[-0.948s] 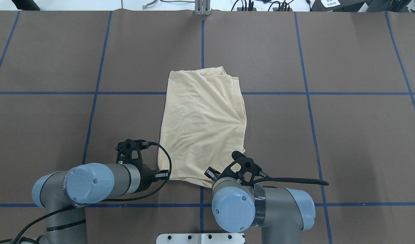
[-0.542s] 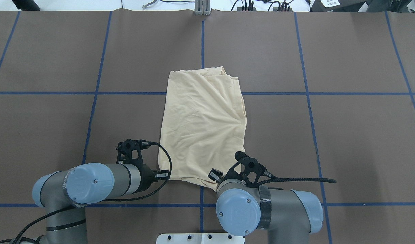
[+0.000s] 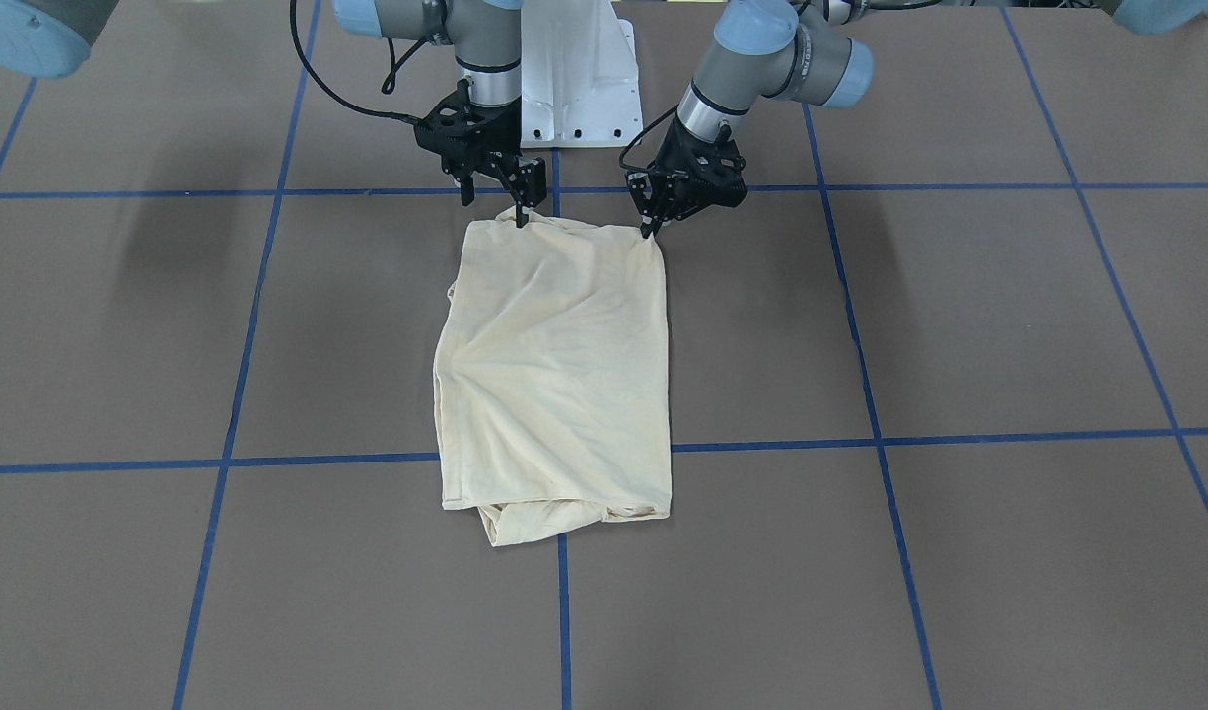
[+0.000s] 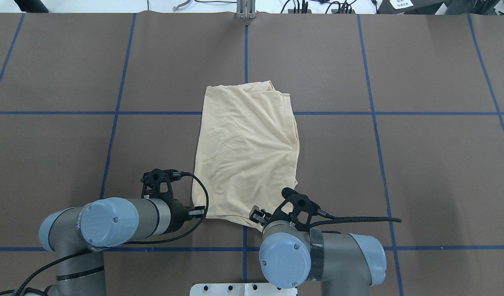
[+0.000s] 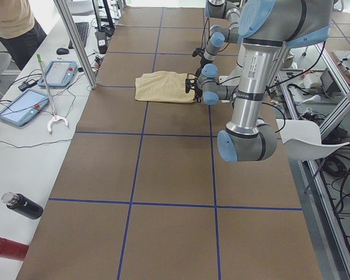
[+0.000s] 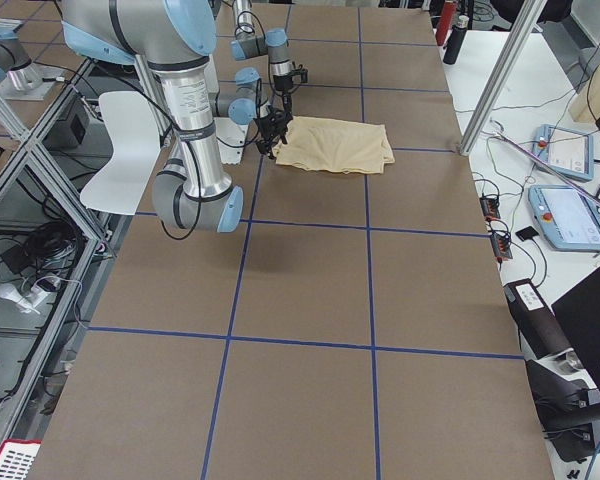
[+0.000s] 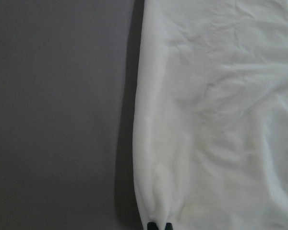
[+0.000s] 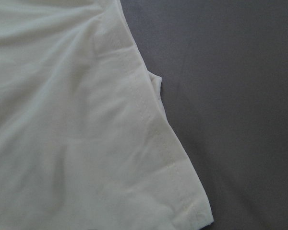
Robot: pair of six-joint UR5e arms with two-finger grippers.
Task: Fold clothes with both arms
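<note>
The cream-yellow shirt (image 3: 554, 375) lies folded into a tall rectangle at the middle of the table (image 3: 959, 325). It also shows in the overhead view (image 4: 245, 156). Its print and neck label are hidden. My left gripper (image 3: 651, 231) is at the shirt's near left corner. In the left wrist view its fingertips (image 7: 158, 225) are pinched together on the shirt's edge (image 7: 149, 191). My right gripper (image 3: 492, 209) stands at the near right corner with its fingers apart. The right wrist view shows only that corner (image 8: 192, 206), no fingertips.
The brown table cover carries a grid of blue tape lines (image 4: 245, 49). The white pedestal base (image 3: 579, 69) stands between the arms. Tablets (image 5: 58, 73) and bottles (image 5: 23, 205) sit on a side bench past the far table edge.
My right arm shifted a little to the right and back, then settled closer over the shirt's near right corner. The left arm and the shirt have not moved.
</note>
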